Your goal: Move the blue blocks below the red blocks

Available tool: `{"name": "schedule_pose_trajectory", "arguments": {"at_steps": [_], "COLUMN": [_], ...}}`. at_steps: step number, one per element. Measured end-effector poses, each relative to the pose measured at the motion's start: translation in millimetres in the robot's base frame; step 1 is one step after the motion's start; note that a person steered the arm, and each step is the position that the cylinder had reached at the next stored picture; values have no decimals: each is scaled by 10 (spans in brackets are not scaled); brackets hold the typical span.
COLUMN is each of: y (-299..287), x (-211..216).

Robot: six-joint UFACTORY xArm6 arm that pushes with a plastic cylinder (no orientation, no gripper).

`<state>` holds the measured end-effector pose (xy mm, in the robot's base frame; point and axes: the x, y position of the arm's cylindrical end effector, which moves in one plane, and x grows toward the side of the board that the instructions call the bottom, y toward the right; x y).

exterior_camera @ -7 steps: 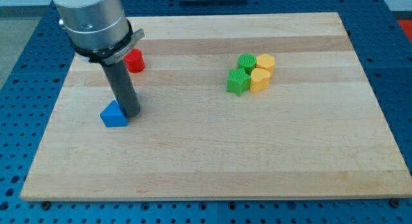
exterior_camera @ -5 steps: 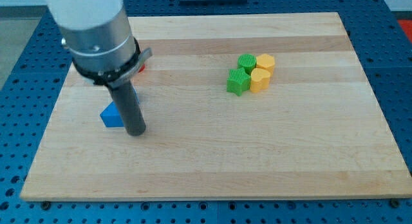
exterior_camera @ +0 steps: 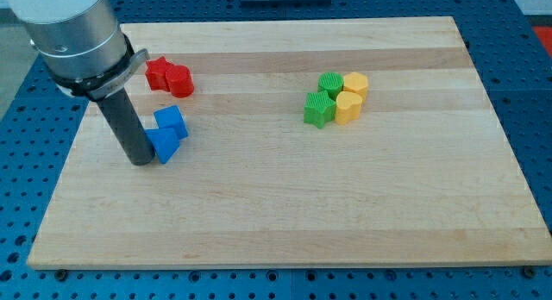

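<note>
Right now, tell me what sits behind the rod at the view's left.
Just right of my tip lie the blue triangular block and a blue cube-like block, touching each other. The arm's grey housing covers the board's top-left corner, so anything there is unseen.

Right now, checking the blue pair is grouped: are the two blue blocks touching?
Touching. The camera view shows the blue cube pressed against the blue triangular block with no wood between them; my tip stands at the triangle's left.

my tip touches blue blocks on its right; red blocks above; board open below, rightward.
</note>
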<state>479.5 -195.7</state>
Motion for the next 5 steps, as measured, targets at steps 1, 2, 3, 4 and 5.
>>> {"name": "schedule_pose_trajectory", "arguments": {"at_steps": [1,2,3,4,5], "y": [2,56,91,97,96], "x": [32,289,253,105,-38]}}
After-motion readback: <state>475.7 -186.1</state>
